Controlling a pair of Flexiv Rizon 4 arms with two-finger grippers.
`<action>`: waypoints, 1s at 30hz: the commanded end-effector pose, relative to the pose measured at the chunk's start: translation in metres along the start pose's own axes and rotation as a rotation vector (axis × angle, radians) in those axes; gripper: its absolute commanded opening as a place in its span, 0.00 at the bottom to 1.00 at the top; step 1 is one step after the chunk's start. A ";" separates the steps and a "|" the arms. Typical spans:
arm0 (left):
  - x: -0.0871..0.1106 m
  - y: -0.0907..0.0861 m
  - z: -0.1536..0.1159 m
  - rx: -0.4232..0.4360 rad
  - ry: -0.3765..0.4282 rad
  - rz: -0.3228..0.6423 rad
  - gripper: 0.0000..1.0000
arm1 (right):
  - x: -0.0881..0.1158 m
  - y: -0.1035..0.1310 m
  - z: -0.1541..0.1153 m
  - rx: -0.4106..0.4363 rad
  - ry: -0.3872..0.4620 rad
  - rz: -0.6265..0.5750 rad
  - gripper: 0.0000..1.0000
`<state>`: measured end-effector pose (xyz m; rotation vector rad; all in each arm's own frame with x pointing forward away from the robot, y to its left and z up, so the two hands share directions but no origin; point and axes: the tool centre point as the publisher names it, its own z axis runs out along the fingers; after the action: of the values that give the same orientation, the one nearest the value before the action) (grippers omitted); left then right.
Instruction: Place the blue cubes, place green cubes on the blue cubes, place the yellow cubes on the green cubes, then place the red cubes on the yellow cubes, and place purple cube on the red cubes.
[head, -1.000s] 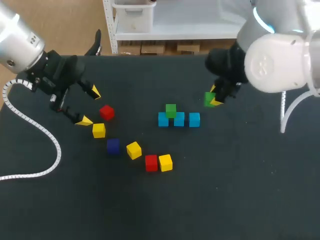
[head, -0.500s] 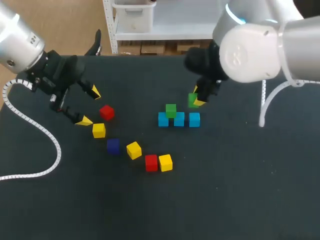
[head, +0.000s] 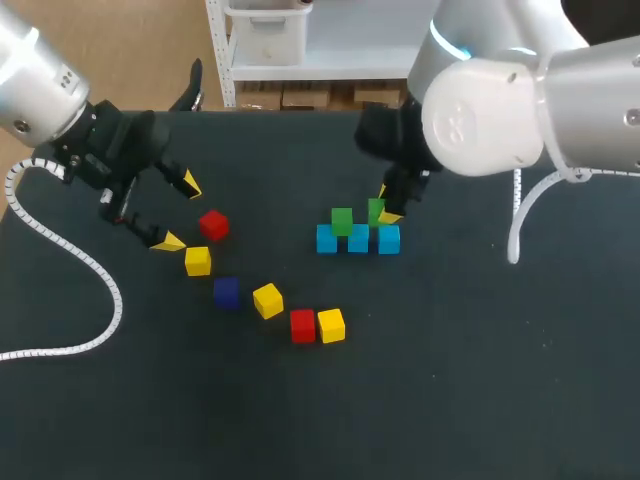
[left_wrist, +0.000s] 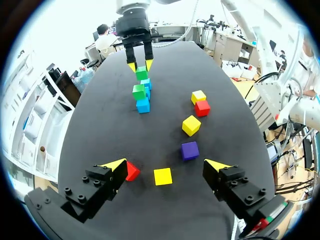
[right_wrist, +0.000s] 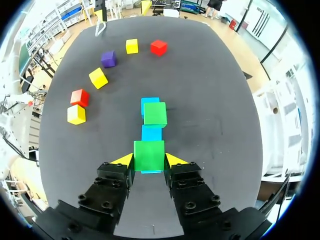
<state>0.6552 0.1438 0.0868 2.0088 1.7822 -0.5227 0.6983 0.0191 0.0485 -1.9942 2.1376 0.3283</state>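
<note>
Right gripper (right_wrist: 149, 160) grips green cube (right_wrist: 149, 154) level, edges square with blue row (right_wrist: 151, 133).

From the right wrist, the green cube (right_wrist: 149, 152) in our right gripper (right_wrist: 150, 161) leaves us only a sliver of the blue cube (right_wrist: 150, 171) beneath. From the left wrist, our left gripper (left_wrist: 165, 164) hides part of the red cube (left_wrist: 133, 171).
</note>
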 end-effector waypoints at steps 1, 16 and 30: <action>0.001 -0.001 0.000 -0.002 -0.003 0.004 1.00 | 0.001 0.004 0.002 0.001 0.000 0.004 0.00; 0.001 -0.001 0.000 -0.002 -0.003 0.004 1.00 | 0.005 0.008 0.015 -0.026 0.027 0.021 0.00; 0.001 -0.001 0.000 -0.002 -0.003 0.004 1.00 | 0.006 0.004 0.018 -0.024 0.037 0.037 0.00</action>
<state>0.6552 0.1438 0.0868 2.0088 1.7822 -0.5227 0.6920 0.0182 0.0302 -1.9901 2.2040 0.3241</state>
